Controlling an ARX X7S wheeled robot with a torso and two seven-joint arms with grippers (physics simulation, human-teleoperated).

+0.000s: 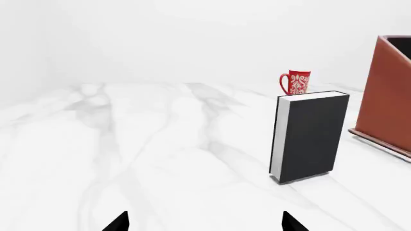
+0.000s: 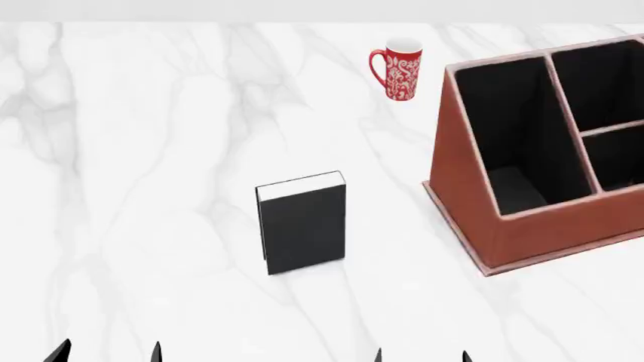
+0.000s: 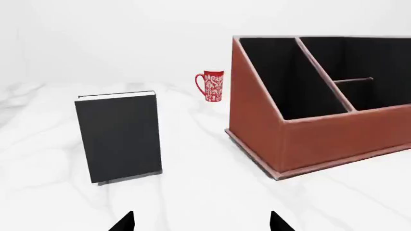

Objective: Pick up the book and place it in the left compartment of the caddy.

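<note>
Upright book (image 1: 309,137) in front of red mug (image 1: 297,82), left of caddy (image 1: 386,98), untouched.

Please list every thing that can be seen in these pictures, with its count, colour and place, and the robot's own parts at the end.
Thick book with matte black covers: one, black with white page edges, upright on the table, left of the caddy.
Leather-look caddy box: one, reddish-brown with black inside, at the right; its long left compartment holds nothing.
Patterned mug: one, red and white, far side, behind the book.
Marble table: one, white with grey veins.
Left gripper: one, black, open, near edge.
Right gripper: one, black, open, near edge.
</note>
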